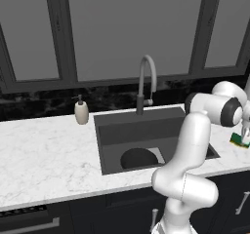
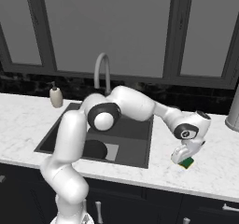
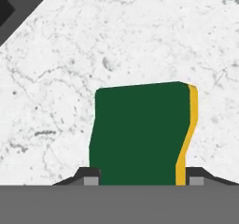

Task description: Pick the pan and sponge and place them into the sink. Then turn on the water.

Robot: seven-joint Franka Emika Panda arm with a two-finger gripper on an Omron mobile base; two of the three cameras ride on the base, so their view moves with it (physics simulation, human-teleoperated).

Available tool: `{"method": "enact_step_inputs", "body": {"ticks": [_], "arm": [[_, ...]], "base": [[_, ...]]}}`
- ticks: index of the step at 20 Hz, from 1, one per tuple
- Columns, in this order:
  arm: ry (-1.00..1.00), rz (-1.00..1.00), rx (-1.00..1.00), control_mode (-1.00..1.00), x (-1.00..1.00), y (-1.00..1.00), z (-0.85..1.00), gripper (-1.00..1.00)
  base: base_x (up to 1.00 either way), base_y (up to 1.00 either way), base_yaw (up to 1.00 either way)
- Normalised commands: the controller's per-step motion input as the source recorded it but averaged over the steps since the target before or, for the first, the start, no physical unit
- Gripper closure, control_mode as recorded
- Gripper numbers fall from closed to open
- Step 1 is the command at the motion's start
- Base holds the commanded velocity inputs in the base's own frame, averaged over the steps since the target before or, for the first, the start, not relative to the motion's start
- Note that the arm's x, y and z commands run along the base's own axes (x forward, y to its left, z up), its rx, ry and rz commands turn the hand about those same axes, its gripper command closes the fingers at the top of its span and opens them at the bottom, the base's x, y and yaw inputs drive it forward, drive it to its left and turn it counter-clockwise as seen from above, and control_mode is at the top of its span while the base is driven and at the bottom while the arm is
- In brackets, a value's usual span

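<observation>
We see the pincer (image 3: 140, 178) closed on the sponge (image 3: 140, 132) above the desk (image 2: 214, 171), with the sink (image 2: 135, 143) lying to its left.

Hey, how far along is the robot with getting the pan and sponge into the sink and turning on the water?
Done: the pan already lies in the sink. In hand: the tool is down on the counter right of the basin, its fingertips on either side of the sponge; whether it is lifted yet I cannot tell. Left: carry the sponge to the sink, then turn on the water; no stream runs from the faucet.
</observation>
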Motion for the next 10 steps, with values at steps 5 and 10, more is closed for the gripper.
{"method": "enact_step_inputs", "body": {"ticks": [5,10], "arm": [[0.02,-0.03,0.0,-1.0,-0.67,0.49,-0.09,1.0],[0.17,-0.05,-0.03,-1.0,-0.05,0.41,0.5,1.0]], "base": [[0.0,0.0,0.0],[0.0,0.0,0.0]]}}
